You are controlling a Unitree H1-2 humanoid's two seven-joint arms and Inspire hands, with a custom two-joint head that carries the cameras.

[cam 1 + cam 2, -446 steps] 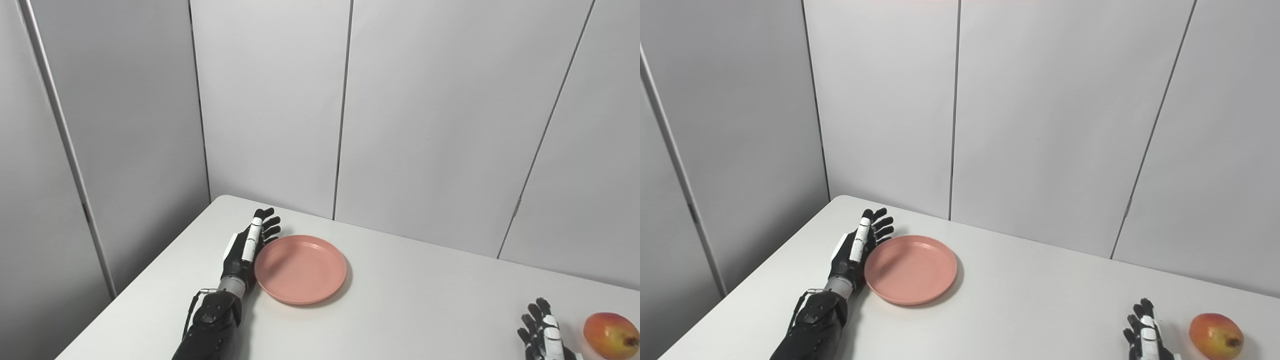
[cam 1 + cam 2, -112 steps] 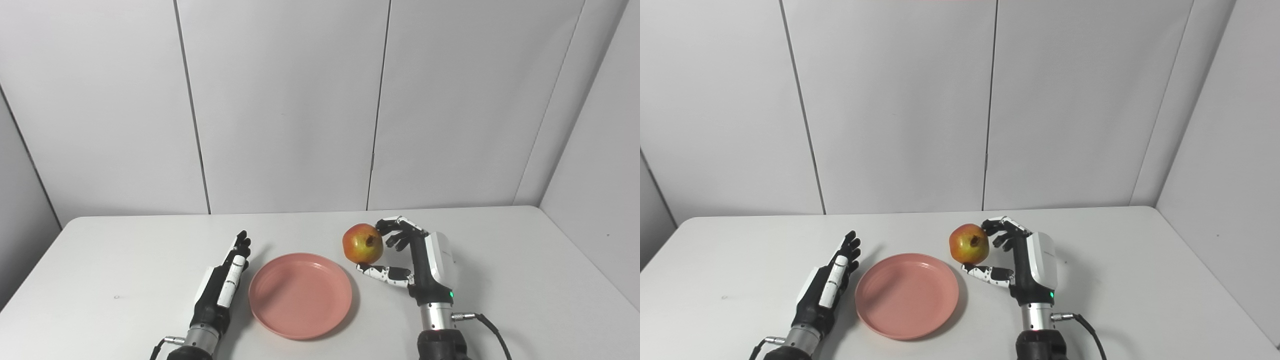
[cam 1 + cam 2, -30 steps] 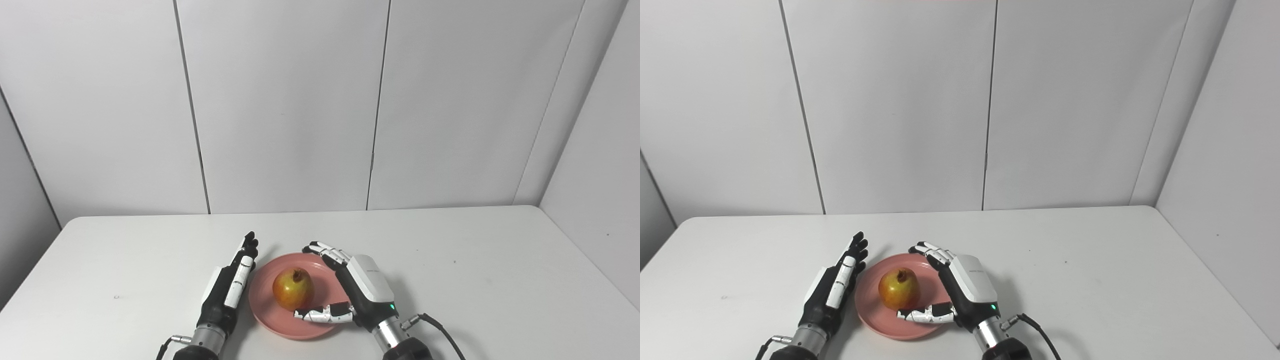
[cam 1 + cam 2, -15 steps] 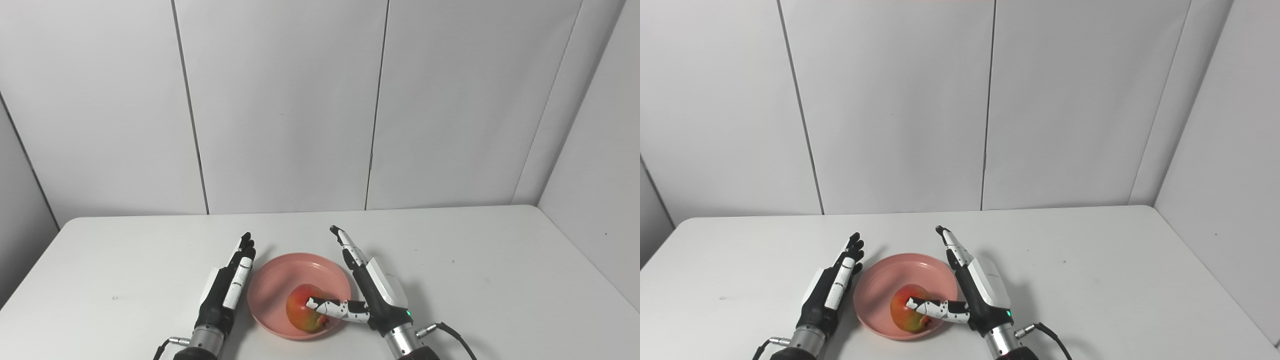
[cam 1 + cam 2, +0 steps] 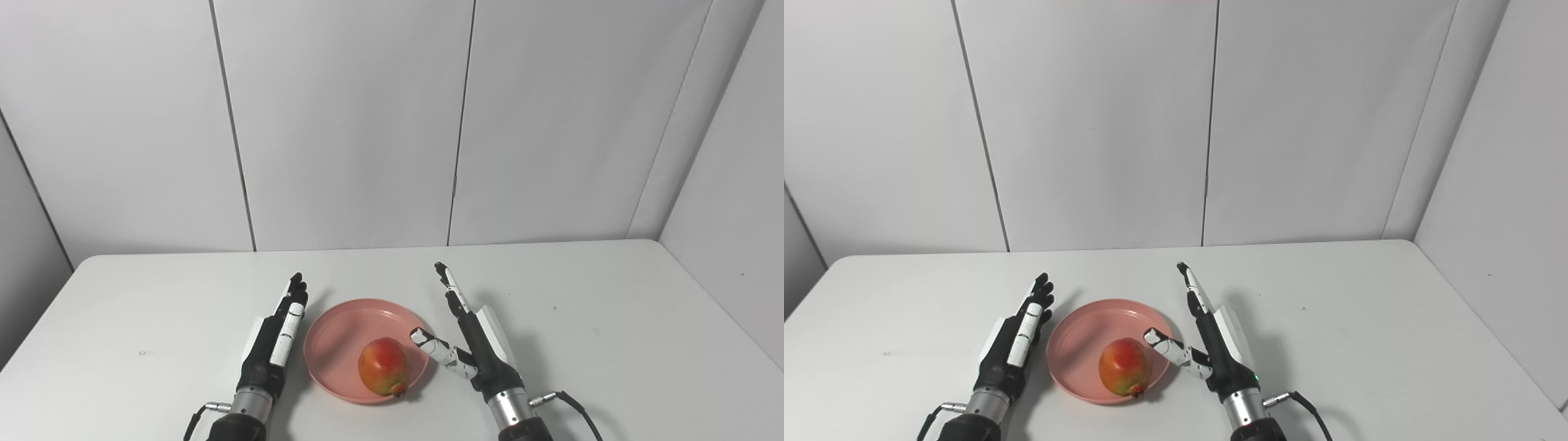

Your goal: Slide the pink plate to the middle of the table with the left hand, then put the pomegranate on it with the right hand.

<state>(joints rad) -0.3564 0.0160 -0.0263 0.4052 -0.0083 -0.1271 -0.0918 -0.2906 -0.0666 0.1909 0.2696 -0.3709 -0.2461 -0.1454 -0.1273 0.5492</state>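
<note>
We have the pink plate [image 5: 343, 331] sitting near the middle of the white table [image 5: 612, 343], towards its front edge, and the pomegranate [image 5: 383, 367] lies on it, in the near right part of the dish, tipped so that its crown points down towards us, close to the rim. Nothing touches the fruit.

Our right hand [image 5: 474, 343] stands just to the right of the plate, edge-on to the table, its fingers stretched straight and pointing away from us, the thumb splayed out towards the fruit with a clear gap between them. It holds nothing. Our left hand [image 5: 275, 343] lies just beside the plate's left rim, fingers extended together and likewise empty; whether its side actually touches the rim we cannot tell from either view.

We judge both parts of the task as done: the plate is placed, the fruit is on it and released. The step in hand looks like the retreat after the release.

The next move calls for drawing the right hand back and away to the right without the thumb brushing the fruit, since the pomegranate is round, lies near the rim and could roll off with a light nudge. The left hand should likewise lift clear without pushing the plate, which would slide easily on this smooth top.
</note>
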